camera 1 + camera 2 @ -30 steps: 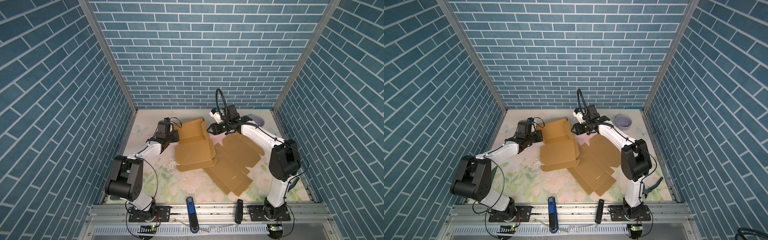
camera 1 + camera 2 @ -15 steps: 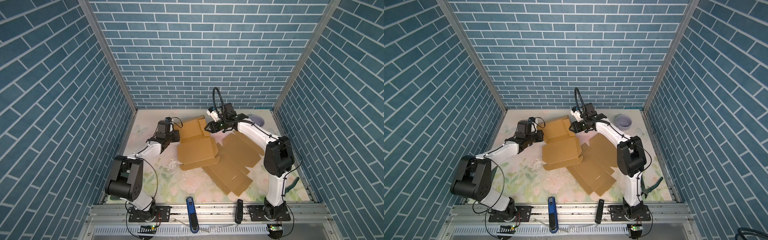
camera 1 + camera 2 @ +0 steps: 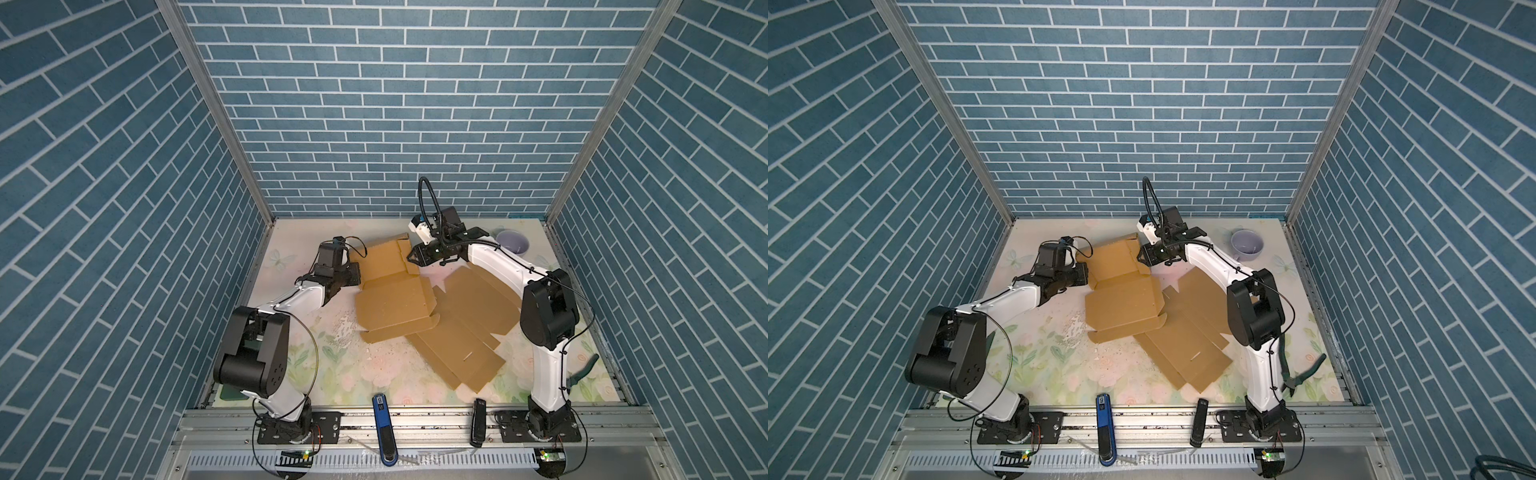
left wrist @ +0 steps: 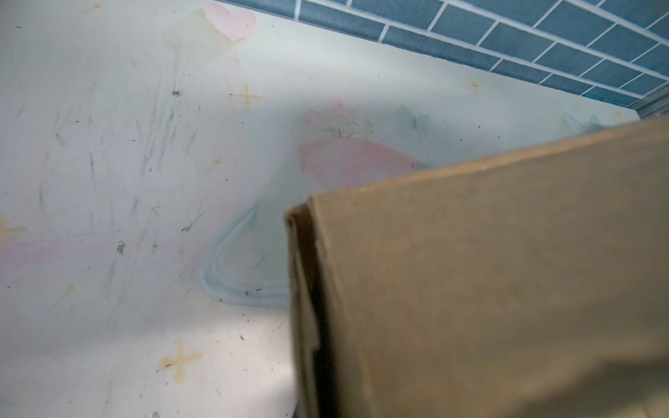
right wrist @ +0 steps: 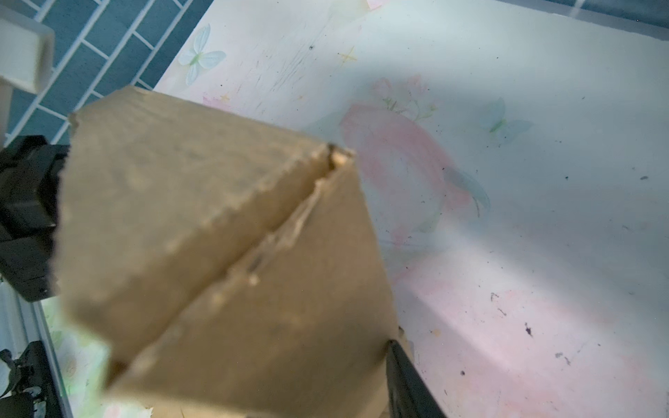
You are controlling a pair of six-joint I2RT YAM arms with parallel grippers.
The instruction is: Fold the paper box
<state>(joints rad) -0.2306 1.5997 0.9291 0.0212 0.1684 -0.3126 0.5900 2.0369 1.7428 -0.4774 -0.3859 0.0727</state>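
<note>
The paper box (image 3: 390,307) (image 3: 1121,307) is brown cardboard, partly folded, lying mid-table with its rear panel (image 3: 382,262) tilted up. My left gripper (image 3: 356,277) (image 3: 1086,276) is shut on the box's left edge. In the left wrist view the cardboard (image 4: 488,271) covers the jaws. My right gripper (image 3: 410,258) (image 3: 1140,257) sits at the rear panel's right flap. The right wrist view shows that flap (image 5: 217,235) close up, with one dark finger (image 5: 409,383) against its side. The other finger is hidden behind the cardboard.
A second flat cardboard sheet (image 3: 465,332) lies under and to the right of the box. A lavender cup (image 3: 513,242) stands at the back right. Green pliers (image 3: 584,370) lie by the right wall. A blue tool (image 3: 382,419) and a black one (image 3: 478,424) rest on the front rail.
My right gripper has moved left and back onto the rear panel's right flap, and its jaws have narrowed. The box has shifted a little. The left arm has held still.
</note>
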